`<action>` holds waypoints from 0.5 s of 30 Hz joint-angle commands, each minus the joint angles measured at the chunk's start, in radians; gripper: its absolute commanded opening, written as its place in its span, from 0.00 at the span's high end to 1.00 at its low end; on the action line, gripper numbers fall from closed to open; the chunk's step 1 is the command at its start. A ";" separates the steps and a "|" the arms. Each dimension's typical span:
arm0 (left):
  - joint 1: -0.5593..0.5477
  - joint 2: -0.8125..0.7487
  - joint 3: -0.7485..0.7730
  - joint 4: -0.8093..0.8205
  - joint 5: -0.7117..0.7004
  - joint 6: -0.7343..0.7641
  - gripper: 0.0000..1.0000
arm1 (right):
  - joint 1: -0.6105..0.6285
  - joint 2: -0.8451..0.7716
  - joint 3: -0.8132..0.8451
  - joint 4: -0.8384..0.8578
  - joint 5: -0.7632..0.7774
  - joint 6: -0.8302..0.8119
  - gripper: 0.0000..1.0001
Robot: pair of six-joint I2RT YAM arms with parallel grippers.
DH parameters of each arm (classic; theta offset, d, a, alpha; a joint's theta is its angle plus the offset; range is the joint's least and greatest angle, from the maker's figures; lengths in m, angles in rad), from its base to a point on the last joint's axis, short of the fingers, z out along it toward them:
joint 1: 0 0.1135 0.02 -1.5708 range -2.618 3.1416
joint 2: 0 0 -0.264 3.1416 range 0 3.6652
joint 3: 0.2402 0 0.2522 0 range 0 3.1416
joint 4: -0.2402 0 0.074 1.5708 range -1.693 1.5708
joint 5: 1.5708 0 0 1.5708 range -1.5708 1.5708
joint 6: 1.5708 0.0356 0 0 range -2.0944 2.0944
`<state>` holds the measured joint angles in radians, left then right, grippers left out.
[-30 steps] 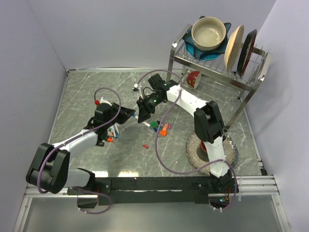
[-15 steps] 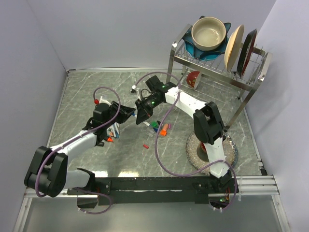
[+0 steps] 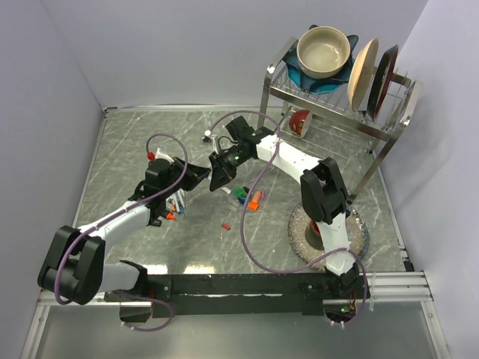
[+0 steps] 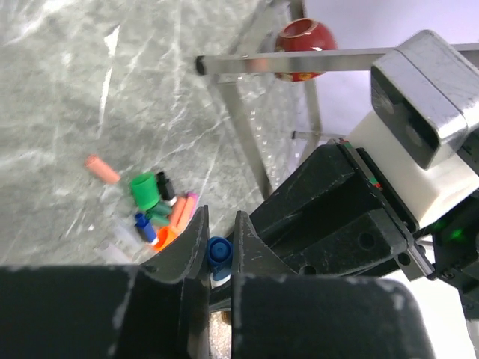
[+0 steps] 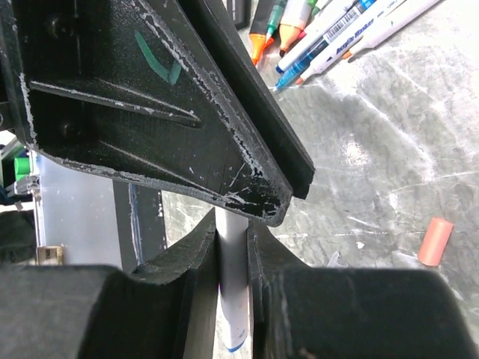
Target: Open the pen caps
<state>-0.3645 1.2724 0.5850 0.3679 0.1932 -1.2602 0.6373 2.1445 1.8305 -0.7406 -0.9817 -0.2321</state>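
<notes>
My two claws meet nose to nose over the marble table (image 3: 127, 149), well left of the dish rack (image 3: 337, 97). My right claw (image 5: 233, 230) is pressed onto a white marker barrel (image 5: 232, 299), and my left claw (image 4: 218, 228) pinches the blue cap (image 4: 217, 253). I cannot tell whether cap and barrel have parted. Bare-tipped markers (image 5: 329, 37), a heap of loose caps (image 4: 153, 198) and one salmon cap (image 5: 434, 241) lie on the table. I judge much of the job done, with this pull in hand.
</notes>
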 commanded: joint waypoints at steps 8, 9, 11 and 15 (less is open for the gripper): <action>0.406 -0.238 0.118 -0.348 -0.167 0.100 0.99 | 0.018 -0.221 -0.332 0.098 0.008 -0.030 1.00; 0.418 -0.243 0.118 -0.356 -0.160 0.108 0.99 | 0.019 -0.233 -0.338 0.116 0.015 -0.024 1.00; 0.443 -0.261 0.108 -0.359 -0.124 0.127 0.99 | 0.018 -0.230 -0.332 0.122 0.028 -0.007 1.00; 0.453 -0.329 0.076 -0.354 -0.066 0.162 0.99 | 0.050 -0.193 -0.326 0.202 0.113 0.103 1.00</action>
<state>0.0822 1.0019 0.6754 0.0406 0.0631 -1.1664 0.6651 1.9732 1.4956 -0.6334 -0.9443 -0.2237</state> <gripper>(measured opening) 0.139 0.224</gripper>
